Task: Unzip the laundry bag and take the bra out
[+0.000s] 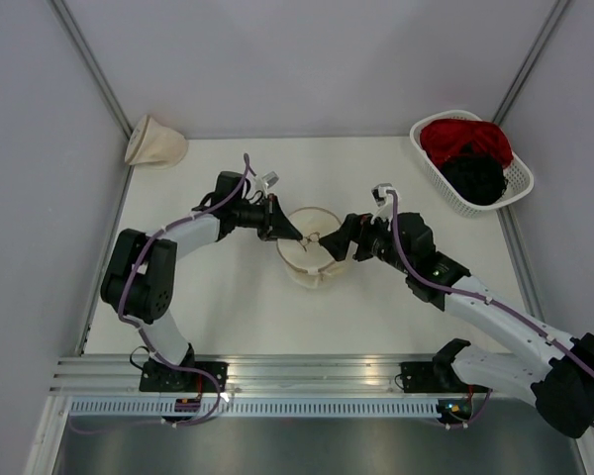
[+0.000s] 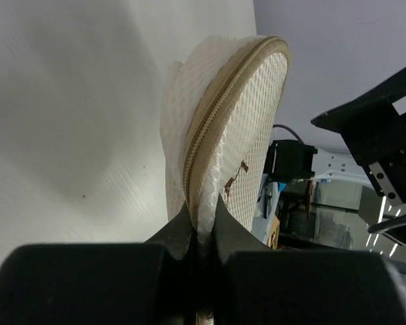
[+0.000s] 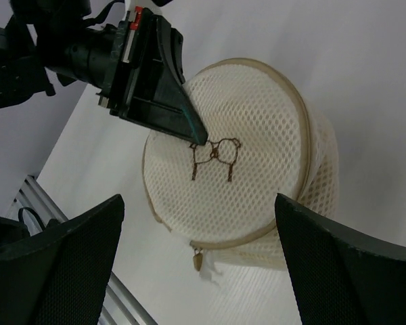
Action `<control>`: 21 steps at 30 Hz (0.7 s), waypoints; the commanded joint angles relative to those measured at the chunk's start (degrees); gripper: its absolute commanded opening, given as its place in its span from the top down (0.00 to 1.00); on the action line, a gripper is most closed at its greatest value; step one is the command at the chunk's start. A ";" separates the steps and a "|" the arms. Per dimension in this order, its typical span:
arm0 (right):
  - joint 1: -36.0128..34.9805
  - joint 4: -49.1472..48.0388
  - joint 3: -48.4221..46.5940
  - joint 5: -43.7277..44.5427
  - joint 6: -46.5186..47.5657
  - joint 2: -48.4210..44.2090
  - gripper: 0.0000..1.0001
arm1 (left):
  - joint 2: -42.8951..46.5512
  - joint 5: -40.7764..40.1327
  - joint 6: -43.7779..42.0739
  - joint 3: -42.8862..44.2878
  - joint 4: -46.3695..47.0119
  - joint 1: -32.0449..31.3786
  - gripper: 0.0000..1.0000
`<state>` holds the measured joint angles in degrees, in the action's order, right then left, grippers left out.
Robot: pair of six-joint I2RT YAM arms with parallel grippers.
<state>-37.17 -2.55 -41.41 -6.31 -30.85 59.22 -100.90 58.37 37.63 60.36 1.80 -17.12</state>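
Top external: laundry bag (image 1: 312, 259) sits mid-table between both arms, marked face turned up toward the camera. Left gripper (image 1: 295, 236) is clamped tight on the bag's mesh beside the spectacle mark. Right gripper (image 1: 329, 242) has jaws spread wide, holding nothing, just beside the bag. Tan zipper (image 2: 206, 128) looks closed along the visible stretch; zipper pull (image 3: 198, 258) hangs at the lower rim.

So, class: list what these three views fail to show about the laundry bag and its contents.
- Bag contents: in every view the laundry bag mesh hides whatever is inside; no bra shows.
- Zip's lower end, left wrist view: behind the shut left gripper.
- Zip pull: too small in the top view.
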 commanded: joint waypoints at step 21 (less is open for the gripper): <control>-0.19 -1.75 8.80 6.57 -6.06 8.36 0.37 | 7.47 -4.76 -6.69 -6.48 -3.12 -5.90 0.98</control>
<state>-37.28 0.82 -32.97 1.06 -35.07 66.15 -95.94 52.49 32.08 51.92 -3.09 -22.68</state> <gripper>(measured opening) 0.651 0.065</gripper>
